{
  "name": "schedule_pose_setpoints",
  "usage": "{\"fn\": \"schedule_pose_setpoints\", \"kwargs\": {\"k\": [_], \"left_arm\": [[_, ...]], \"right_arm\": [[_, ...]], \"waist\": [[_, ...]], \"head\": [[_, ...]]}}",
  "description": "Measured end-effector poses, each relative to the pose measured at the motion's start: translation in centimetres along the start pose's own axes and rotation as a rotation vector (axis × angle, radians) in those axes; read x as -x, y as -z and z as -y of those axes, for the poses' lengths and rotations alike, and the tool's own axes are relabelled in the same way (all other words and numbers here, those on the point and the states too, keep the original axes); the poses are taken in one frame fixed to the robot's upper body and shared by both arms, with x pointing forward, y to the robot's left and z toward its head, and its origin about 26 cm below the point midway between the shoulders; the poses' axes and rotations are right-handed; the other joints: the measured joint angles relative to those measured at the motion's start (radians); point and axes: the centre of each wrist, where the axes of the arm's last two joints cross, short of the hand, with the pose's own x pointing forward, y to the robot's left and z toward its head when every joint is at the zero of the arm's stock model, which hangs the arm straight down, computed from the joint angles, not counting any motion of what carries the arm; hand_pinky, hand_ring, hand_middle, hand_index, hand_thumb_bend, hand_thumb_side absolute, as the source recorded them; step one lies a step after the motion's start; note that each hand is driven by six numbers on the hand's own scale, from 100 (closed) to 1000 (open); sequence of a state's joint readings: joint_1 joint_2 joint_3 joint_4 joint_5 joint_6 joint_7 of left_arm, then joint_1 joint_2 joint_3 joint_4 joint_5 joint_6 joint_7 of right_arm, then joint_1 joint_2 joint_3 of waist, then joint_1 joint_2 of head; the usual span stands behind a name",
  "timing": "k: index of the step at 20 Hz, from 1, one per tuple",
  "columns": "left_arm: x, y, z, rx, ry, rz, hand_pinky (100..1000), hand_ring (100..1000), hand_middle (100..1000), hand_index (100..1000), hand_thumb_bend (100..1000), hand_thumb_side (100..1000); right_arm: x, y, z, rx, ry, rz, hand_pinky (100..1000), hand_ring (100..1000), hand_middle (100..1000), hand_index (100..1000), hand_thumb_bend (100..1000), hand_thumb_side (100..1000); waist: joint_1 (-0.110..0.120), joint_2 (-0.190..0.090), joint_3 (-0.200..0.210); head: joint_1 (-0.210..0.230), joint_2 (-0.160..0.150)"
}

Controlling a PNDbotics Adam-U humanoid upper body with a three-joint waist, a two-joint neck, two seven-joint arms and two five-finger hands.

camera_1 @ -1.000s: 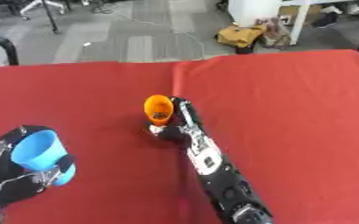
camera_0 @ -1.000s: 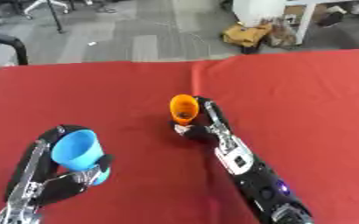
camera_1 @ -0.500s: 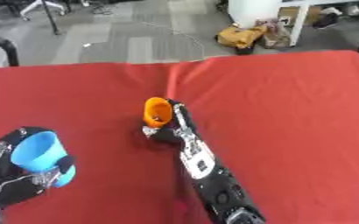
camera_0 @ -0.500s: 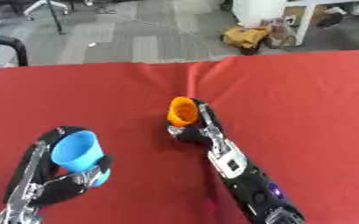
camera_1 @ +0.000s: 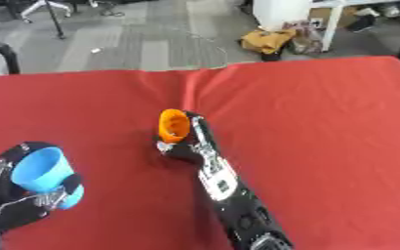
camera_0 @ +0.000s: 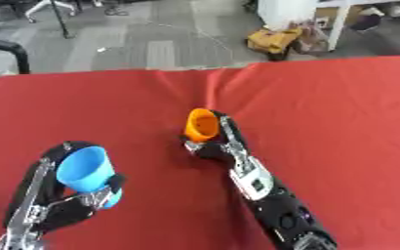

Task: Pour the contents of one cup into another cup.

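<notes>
Left eye view: orange cup (camera_0: 200,125) grasped in right hand (camera_0: 216,145), drawn slightly nearer than a second before, well apart from blue cup (camera_0: 86,169); pour not begun. Right eye view: blue cup clasped by left hand (camera_1: 24,207), mouth up-left; orange mouth tipped rightward, axis tilted.

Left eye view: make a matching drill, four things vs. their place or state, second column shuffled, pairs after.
Things:
1. blue cup
2. orange cup
3. left hand
4. red tablecloth

Place or state:
A. tilted, mouth facing the view's right, held by the right hand
B. covers the table
C. lower left, fingers curled round a cup
D. mouth up, held low on the left

Pairs: 1-D, 2-A, 3-C, 4-B
</notes>
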State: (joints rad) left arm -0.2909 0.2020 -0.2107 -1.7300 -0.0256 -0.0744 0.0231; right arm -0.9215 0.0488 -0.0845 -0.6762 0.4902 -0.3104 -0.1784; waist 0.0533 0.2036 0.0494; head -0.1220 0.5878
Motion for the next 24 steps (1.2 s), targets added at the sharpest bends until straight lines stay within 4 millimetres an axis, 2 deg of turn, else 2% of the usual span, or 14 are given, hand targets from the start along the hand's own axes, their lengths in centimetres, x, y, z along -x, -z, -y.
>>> {"fn": "schedule_pose_setpoints", "kwargs": {"k": [8, 9, 11, 14, 24], "left_arm": [[0.1, 0.0, 0.0, 0.000, -0.002, -0.002, 396, 407, 480, 633, 535, 100], [0.1, 0.0, 0.0, 0.000, -0.002, -0.002, 396, 407, 480, 633, 535, 100], [0.1, 0.0, 0.0, 0.000, -0.002, -0.002, 396, 407, 480, 633, 535, 100], [0.1, 0.0, 0.0, -0.001, -0.002, -0.002, 396, 406, 480, 633, 533, 100], [0.2, -0.1, -0.2, -0.007, -0.001, -0.006, 396, 405, 478, 632, 530, 100]], "right_arm": [[-0.8, 0.3, 0.5, 0.029, 0.000, 0.028, 699, 541, 446, 491, 291, 100], [-0.9, 0.4, 0.6, 0.033, 0.000, 0.032, 699, 540, 445, 489, 256, 100], [-1.1, 0.5, 0.8, 0.039, -0.003, 0.039, 698, 541, 439, 483, 261, 100], [-1.3, 0.5, 1.1, 0.050, -0.017, 0.046, 694, 536, 429, 473, 197, 100], [-2.9, 1.0, 2.9, 0.081, -0.080, 0.124, 686, 532, 395, 441, 172, 100]], "waist": [[-0.003, 0.001, -0.001], [-0.003, 0.001, -0.001], [-0.005, 0.001, -0.001], [-0.006, 0.001, -0.002], [-0.014, 0.002, -0.009]], "head": [[0.000, -0.001], [0.000, -0.001], [0.001, -0.001], [0.002, -0.001], [0.006, -0.002]]}}
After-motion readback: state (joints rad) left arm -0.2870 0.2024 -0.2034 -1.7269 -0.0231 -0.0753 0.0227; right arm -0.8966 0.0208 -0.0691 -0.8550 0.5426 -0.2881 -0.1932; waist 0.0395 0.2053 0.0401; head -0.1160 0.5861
